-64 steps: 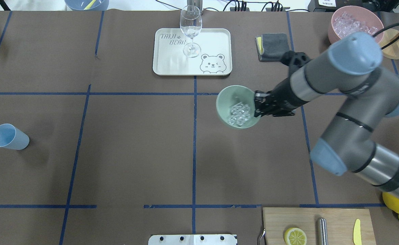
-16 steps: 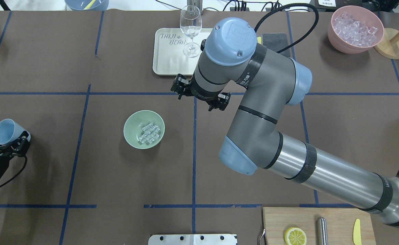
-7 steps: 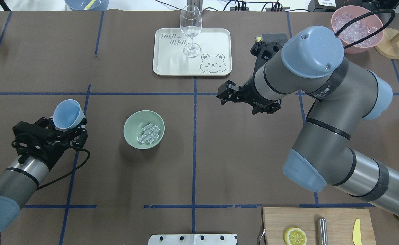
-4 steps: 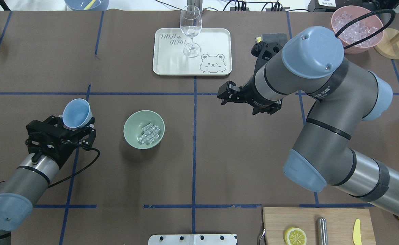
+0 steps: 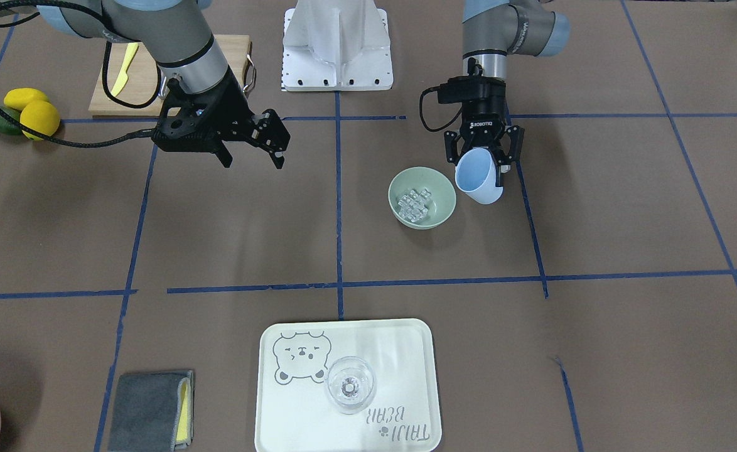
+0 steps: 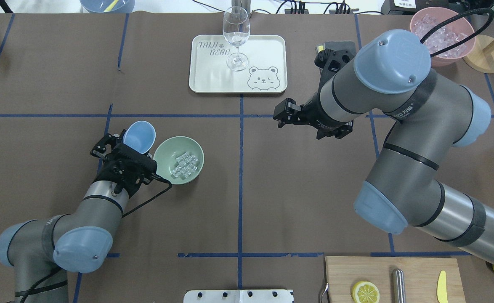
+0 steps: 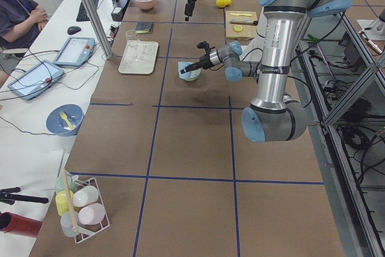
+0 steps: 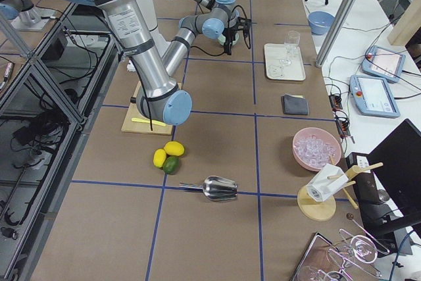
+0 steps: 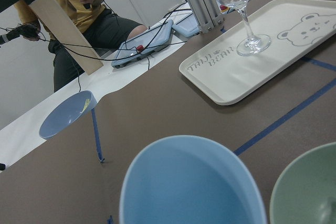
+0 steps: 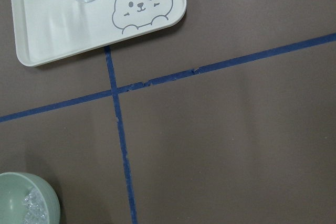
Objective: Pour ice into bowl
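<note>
The mint-green bowl (image 6: 165, 155) (image 5: 442, 201) stands left of the table's centre, with a cluster of clear ice cubes (image 6: 184, 164) (image 5: 415, 202) lying in it. My left gripper (image 6: 130, 150) (image 5: 483, 158) is shut on a light blue cup (image 6: 139, 136) (image 5: 478, 179), held tilted just beside the bowl's rim. No ice shows in the cup (image 9: 189, 182); the bowl's rim (image 9: 310, 192) is at its right. My right gripper (image 6: 281, 118) (image 5: 262, 147) is open and empty, hanging right of the centre line. The right wrist view shows the bowl (image 10: 48, 203) at its lower left corner.
A white bear tray (image 6: 205, 80) with a wine glass (image 6: 236, 38) stands at the back centre, a grey cloth (image 5: 145, 402) to its right. A pink bowl of ice (image 6: 415, 40) is at the back right. A cutting board (image 6: 419, 269) with a lemon half lies at the front right.
My right gripper set the bowl with ice down left of centre, let go and drew back to the right. My left gripper took the blue cup and carried it to the bowl's side.
</note>
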Motion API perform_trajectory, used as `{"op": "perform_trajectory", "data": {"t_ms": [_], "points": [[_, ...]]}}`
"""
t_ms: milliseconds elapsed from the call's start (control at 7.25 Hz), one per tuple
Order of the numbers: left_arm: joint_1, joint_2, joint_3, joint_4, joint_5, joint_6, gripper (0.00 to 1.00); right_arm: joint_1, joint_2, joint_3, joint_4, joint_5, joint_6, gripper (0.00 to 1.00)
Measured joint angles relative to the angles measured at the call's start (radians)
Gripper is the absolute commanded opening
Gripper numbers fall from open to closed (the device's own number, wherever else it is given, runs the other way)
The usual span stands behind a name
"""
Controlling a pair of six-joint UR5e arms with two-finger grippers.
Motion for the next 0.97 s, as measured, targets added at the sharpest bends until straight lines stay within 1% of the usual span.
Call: {"op": "perform_trajectory", "data": {"t_ms": [138, 276, 690, 966], "points": [[0.002, -0.031, 0.001, 0.081, 0.020, 0.045, 0.00, 0.002, -0.002, 0.000, 0.000, 0.002, -0.003, 1.00], [0.002, -0.049, -0.001, 0.135, 0.042, 0.119, 0.00, 0.002, -0.003, 0.000, 0.000, 0.003, -0.004, 1.00], [0.003, -0.060, 0.007, 0.190, 0.129, 0.388, 0.00, 0.003, -0.001, -0.001, 0.002, 0.004, -0.005, 1.00], [0.004, -0.064, 0.009, 0.239, 0.171, 0.563, 0.00, 0.002, -0.001, -0.002, 0.005, 0.007, -0.005, 1.00]]}}
